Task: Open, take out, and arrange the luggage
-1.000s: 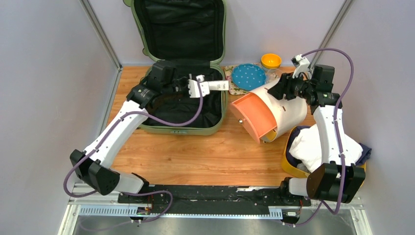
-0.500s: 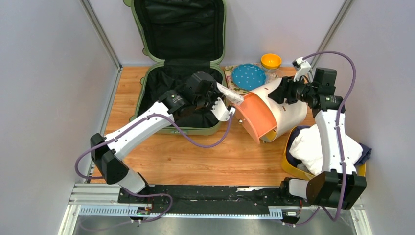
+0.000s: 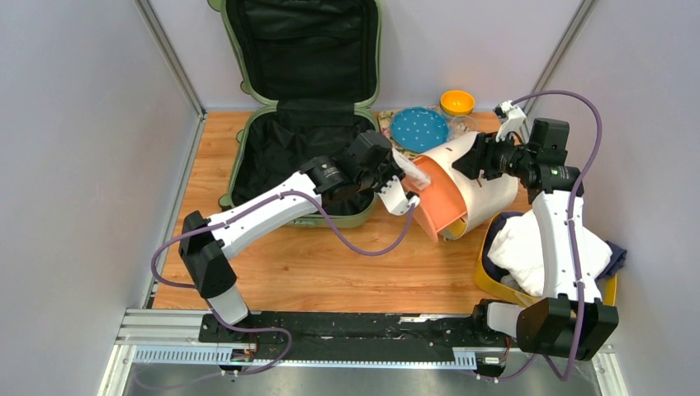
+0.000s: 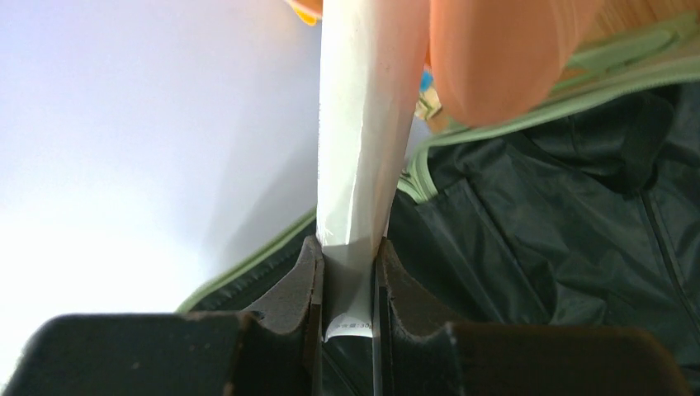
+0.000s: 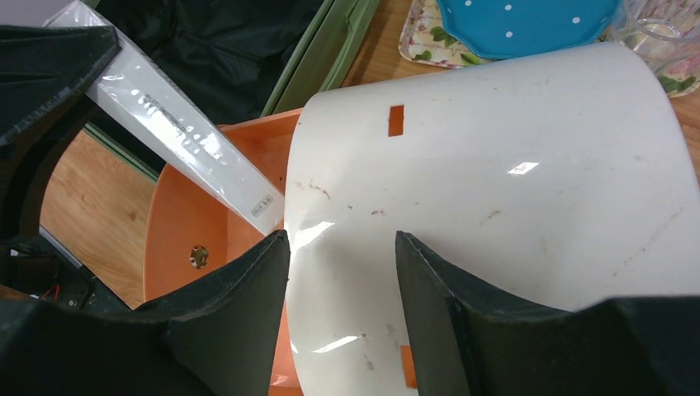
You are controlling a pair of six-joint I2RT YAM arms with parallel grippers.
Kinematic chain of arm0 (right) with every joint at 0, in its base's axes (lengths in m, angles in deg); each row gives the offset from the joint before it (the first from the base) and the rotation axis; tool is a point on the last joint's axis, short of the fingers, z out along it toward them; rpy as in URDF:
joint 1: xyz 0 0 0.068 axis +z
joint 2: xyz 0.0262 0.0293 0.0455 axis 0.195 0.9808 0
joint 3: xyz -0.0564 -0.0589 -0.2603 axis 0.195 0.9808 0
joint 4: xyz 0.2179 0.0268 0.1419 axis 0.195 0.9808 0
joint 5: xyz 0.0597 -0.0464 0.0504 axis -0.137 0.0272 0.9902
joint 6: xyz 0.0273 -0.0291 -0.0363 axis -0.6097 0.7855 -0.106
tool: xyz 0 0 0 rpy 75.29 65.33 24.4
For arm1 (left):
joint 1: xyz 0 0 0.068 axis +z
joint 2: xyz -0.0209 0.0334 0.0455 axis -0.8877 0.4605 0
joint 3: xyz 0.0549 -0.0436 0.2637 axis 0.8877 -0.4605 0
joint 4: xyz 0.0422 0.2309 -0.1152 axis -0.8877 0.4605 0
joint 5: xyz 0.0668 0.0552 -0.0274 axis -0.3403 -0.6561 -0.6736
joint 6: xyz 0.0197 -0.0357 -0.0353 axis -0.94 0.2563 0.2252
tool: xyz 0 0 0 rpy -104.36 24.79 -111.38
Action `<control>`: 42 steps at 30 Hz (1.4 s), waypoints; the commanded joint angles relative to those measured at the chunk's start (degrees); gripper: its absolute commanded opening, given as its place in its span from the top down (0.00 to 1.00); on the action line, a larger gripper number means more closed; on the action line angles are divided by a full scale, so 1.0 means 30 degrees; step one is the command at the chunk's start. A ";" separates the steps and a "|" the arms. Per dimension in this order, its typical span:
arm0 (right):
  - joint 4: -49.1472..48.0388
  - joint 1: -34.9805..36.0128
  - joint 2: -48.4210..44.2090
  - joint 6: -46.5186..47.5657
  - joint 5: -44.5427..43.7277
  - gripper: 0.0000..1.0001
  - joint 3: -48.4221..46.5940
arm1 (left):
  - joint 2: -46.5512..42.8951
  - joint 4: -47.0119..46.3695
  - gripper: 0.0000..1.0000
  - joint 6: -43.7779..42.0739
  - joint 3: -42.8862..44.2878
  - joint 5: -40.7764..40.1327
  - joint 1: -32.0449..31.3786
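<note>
The luggage (image 3: 301, 161) is a sage-green suitcase lying open at the back left, with its black lining (image 4: 569, 247) bare and its lid leaning on the wall. My left gripper (image 3: 396, 171) reaches right past the suitcase's rim and is shut on a slim white packet (image 4: 363, 124). The packet (image 5: 182, 140) points into the mouth of the orange drawer (image 3: 437, 202). My right gripper (image 5: 342, 247) stands open over the drawer box's white shell (image 5: 495, 181), its fingertips close against the curved surface with nothing between them.
A blue dotted plate (image 3: 419, 128) on a floral mat, a glass (image 3: 462, 125) and an orange bowl (image 3: 456, 102) stand behind the drawer box. A yellow tray (image 3: 494, 285) with white cloth (image 3: 528, 247) sits at the right front.
My left arm has swung right from above the suitcase, carrying the white packet to the orange drawer's mouth. The right arm has barely moved.
</note>
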 commanded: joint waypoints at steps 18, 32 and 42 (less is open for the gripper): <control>0.0597 -0.0039 -0.0474 -0.0228 -0.0320 0.43 0.0959 | 0.2049 0.0865 0.73 0.0724 0.3797 0.1955 -0.2047; 0.0421 -0.0039 -0.0151 -0.0082 -0.0290 0.42 0.0988 | -0.0704 -0.1330 0.44 0.3443 0.2299 0.4411 -0.2018; 0.0421 -0.0039 -0.0180 0.0035 -0.0027 0.42 0.0783 | 0.1490 0.1361 0.46 1.8847 0.8890 0.6174 0.2548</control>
